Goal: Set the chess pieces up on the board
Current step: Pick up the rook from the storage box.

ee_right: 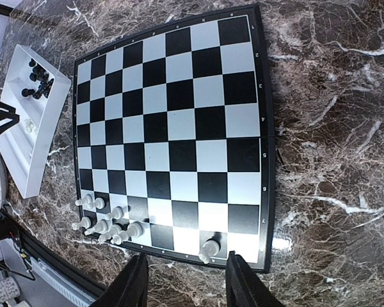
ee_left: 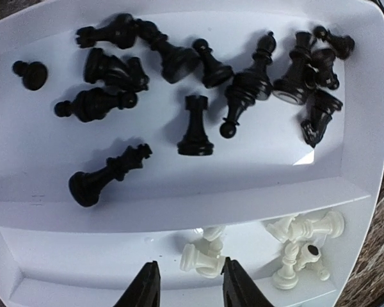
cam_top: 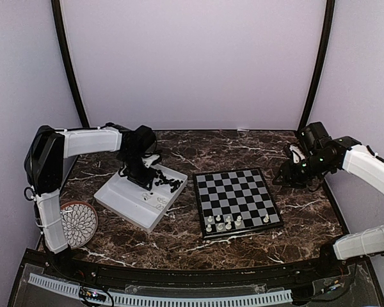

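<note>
Left gripper (ee_left: pixel 189 281): jaws apart, empty; white pieces (ee_left: pixel 201 259) just ahead in tray (ee_left: pixel 256 169).
Right gripper (ee_right: pixel 187 272): jaws apart, empty; board (ee_right: pixel 179 115) beside it.

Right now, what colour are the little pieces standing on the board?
White. The pieces on the board show best in the right wrist view.

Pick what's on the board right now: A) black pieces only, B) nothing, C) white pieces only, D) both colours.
C: only white pieces stand on the board, grouped near one edge, while the black pieces are over in the tray.
</note>
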You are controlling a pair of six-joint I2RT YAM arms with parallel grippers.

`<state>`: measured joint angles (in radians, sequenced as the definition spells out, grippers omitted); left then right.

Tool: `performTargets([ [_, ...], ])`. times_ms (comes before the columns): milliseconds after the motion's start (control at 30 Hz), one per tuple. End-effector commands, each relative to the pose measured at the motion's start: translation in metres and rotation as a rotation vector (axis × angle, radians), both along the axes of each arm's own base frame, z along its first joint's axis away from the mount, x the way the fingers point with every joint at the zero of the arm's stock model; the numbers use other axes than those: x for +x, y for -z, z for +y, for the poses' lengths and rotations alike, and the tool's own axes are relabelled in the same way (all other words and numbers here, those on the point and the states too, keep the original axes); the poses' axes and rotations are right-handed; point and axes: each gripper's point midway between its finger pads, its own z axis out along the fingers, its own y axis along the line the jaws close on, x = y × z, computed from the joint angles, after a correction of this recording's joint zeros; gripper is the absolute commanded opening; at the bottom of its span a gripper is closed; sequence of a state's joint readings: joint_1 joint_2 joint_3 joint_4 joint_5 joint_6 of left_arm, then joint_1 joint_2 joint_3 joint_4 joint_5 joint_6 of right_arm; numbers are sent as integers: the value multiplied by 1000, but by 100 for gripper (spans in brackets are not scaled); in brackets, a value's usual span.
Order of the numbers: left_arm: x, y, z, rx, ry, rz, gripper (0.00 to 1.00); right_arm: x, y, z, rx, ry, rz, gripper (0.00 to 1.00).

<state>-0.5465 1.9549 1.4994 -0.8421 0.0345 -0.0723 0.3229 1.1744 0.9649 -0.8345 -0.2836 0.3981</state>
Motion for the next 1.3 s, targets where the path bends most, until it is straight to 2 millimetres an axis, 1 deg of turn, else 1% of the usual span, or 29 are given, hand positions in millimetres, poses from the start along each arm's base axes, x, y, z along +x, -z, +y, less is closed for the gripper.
performTargets([
  [0,6,-12,-4,-54,240,-99,36,0,-1,2,-2,-8,-8,43],
  [133,10,0,5,7,290,-106,36,-5,1,0,-10,-9,6,43],
  [233,9,7,3,0,310,-93,37,-8,2,-1,-9,-11,13,43],
  [333,3,15,2,-16,319,-59,37,-10,3,-2,-16,-16,18,43],
  [433,-2,16,2,-32,321,-51,37,-12,3,-3,-21,-18,17,42],
  [500,-10,19,2,-46,323,-35,38,-13,4,-3,-19,-18,17,43],
  [633,-20,21,6,-51,313,-17,38,-17,7,-3,-16,-18,23,43],
  [733,-24,18,5,-67,306,-12,38,-17,7,-3,-10,-16,19,43],
  [867,-20,13,11,-43,256,-18,39,-17,7,-3,-8,-18,19,43],
  [1000,-8,5,19,-6,145,-23,41,-16,8,-2,-3,-16,16,43],
  [1033,-7,6,21,3,125,-15,41,-16,8,-2,-2,-15,16,42],
  [1067,-5,2,21,3,89,-7,41,-16,9,-2,1,-13,17,43],
  [1100,-4,5,19,-3,74,7,41,-16,9,-1,5,-11,17,43],
  [1133,-2,1,13,-34,48,14,40,-16,11,0,9,-12,19,42],
  [1167,-1,2,9,-50,20,25,40,-16,11,0,12,-10,19,43],
  [1267,3,-4,-10,-161,-76,46,40,-16,12,0,13,-7,21,43],
])
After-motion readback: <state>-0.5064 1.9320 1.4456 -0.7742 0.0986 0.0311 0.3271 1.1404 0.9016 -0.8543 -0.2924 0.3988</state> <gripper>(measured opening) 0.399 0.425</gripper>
